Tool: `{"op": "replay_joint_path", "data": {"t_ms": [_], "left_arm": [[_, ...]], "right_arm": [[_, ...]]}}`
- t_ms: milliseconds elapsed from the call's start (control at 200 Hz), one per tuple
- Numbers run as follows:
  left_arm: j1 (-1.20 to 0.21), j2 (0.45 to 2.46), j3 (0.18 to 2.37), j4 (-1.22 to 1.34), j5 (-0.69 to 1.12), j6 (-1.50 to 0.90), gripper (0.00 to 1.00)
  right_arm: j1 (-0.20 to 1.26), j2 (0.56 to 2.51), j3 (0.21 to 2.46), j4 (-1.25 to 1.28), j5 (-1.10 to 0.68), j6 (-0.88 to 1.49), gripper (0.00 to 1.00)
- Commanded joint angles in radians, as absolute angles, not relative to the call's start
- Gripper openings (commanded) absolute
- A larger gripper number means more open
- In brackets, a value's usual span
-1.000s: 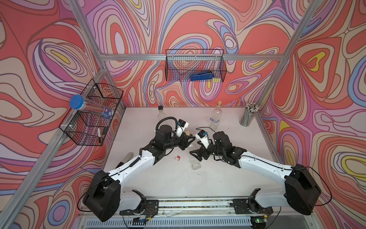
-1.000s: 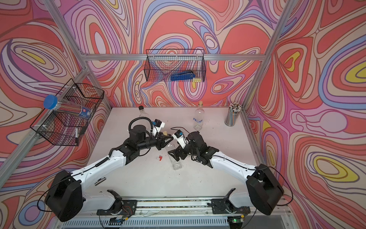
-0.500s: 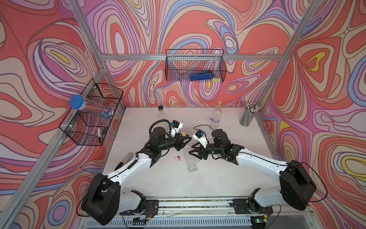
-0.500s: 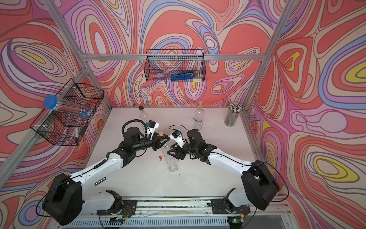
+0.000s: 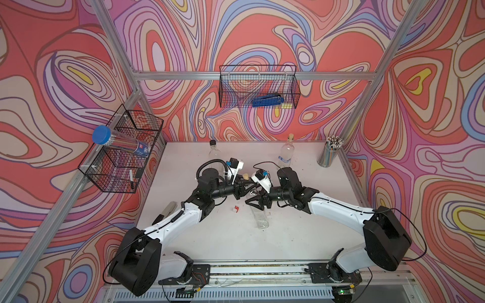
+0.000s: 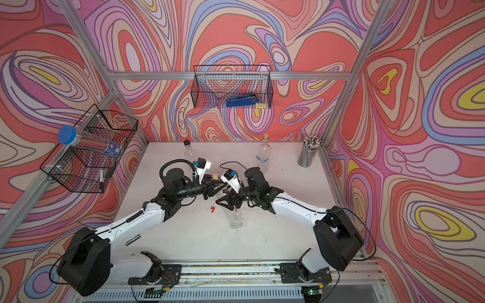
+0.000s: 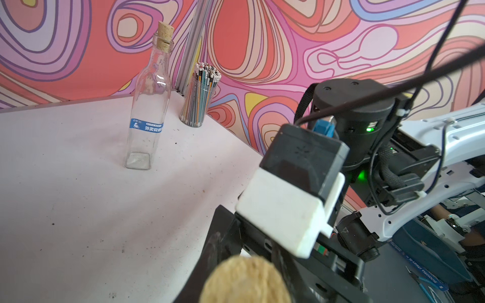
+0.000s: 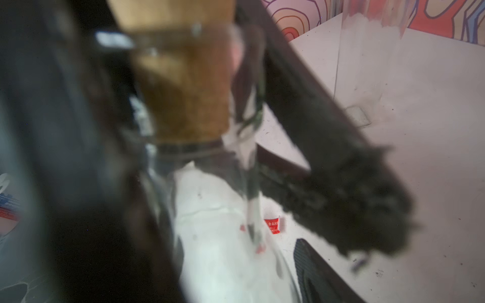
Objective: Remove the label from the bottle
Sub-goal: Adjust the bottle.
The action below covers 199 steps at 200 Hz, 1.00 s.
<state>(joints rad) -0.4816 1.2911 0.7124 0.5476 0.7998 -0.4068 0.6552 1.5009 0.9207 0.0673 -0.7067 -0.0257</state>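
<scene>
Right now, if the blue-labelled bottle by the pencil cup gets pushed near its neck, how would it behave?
The blue-labelled bottle stands tall on a small square base, so it would probably tip rather than slide. It looks like empty clear glass: likely stiff, smooth and breakable.

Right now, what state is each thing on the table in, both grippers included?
Centre corked clear glass bottle: tilted, stoppered.
Left gripper: shut on its neck.
Right gripper: open around its body.
Rear blue-labelled clear glass bottle: upright, corked, label on.
Black-capped clear glass bottle: upright, capped.
Small red label scrap: lying loose.
</scene>
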Motion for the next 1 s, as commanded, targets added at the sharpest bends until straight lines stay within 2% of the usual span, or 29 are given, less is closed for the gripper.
{"op": "replay_joint_path", "data": {"t_ms": [0, 75, 170, 356, 421, 501, 541, 851, 992], "left_arm": [[-0.496, 1.276, 0.74, 0.707, 0.925, -0.486, 0.0], [-0.496, 1.277, 0.748, 0.704, 0.925, -0.488, 0.0], [-0.496, 1.278, 0.757, 0.688, 0.915, -0.482, 0.0], [-0.496, 1.284, 0.773, 0.597, 0.843, -0.458, 0.01], [-0.496, 1.284, 0.78, 0.536, 0.788, -0.448, 0.09], [-0.496, 1.287, 0.791, 0.47, 0.724, -0.443, 0.27], [-0.497, 1.288, 0.789, 0.46, 0.7, -0.449, 0.33], [-0.526, 1.298, 0.771, 0.467, 0.491, -0.504, 0.44], [-0.562, 1.342, 0.828, 0.413, 0.465, -0.487, 0.47]], "right_arm": [[0.641, 1.537, 0.942, 0.068, -0.732, -0.019, 0.55], [0.64, 1.54, 0.943, 0.082, -0.76, -0.009, 0.36], [0.639, 1.55, 0.953, 0.073, -0.771, -0.008, 0.0], [0.64, 1.548, 0.946, 0.064, -0.661, -0.001, 0.0], [0.64, 1.541, 0.94, 0.068, -0.59, 0.006, 0.0], [0.64, 1.522, 0.924, 0.093, -0.51, 0.027, 0.0], [0.64, 1.516, 0.925, 0.094, -0.479, 0.036, 0.0], [0.732, 1.486, 0.929, 0.091, -0.162, 0.046, 0.0], [0.793, 1.486, 0.935, 0.094, -0.017, 0.04, 0.0]]}}
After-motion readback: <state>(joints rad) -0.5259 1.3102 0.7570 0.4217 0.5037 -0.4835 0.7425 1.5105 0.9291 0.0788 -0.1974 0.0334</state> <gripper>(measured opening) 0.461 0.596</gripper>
